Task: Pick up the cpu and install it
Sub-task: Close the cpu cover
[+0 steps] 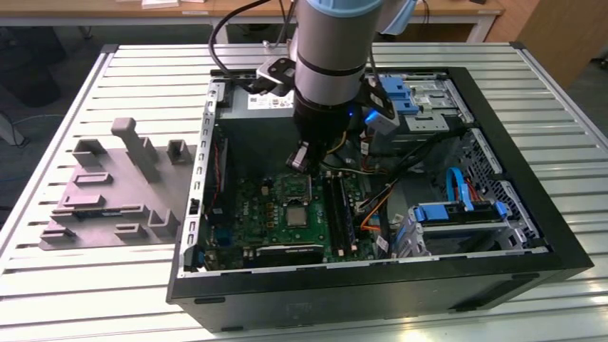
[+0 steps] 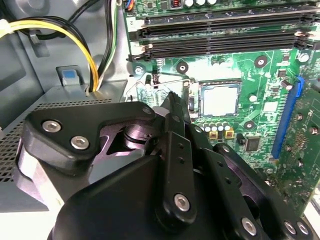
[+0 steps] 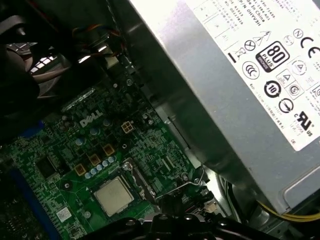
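While the slatted metal table (image 1: 85,285) is carrying an open black computer case (image 1: 380,292) and a grey moulded tray (image 1: 109,192) just beside it on the exterior view's left, wooden desks are showing behind. Inside the case, the green motherboard (image 1: 275,214) is lying flat, and the cpu (image 1: 296,216) is sitting in its socket, its pale metal top showing in both wrist views (image 2: 220,99) (image 3: 114,195). The arm is reaching down into the case, with the gripper (image 1: 300,162) hanging just above the board near the socket, beside the grey power supply box (image 3: 235,85). It is gripping nothing that shows, and its fingers are shut.
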Robot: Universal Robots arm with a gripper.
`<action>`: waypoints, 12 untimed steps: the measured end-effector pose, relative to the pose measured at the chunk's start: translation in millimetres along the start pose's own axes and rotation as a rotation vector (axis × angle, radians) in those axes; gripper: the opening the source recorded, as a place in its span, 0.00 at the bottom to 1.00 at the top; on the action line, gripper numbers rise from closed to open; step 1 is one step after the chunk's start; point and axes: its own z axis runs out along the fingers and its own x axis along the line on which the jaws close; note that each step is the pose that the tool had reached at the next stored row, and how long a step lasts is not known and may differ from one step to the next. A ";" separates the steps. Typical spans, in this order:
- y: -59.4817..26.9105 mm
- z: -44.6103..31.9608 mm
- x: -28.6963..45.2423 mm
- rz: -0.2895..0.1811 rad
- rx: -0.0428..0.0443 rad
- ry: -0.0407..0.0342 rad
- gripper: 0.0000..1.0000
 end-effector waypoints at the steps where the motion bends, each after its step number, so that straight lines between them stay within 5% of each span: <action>1: -0.5 -0.1 0.8 0.000 0.0001 0.0003 0.11; 12: -5.9 -0.5 11.4 -0.001 0.0007 0.0011 0.11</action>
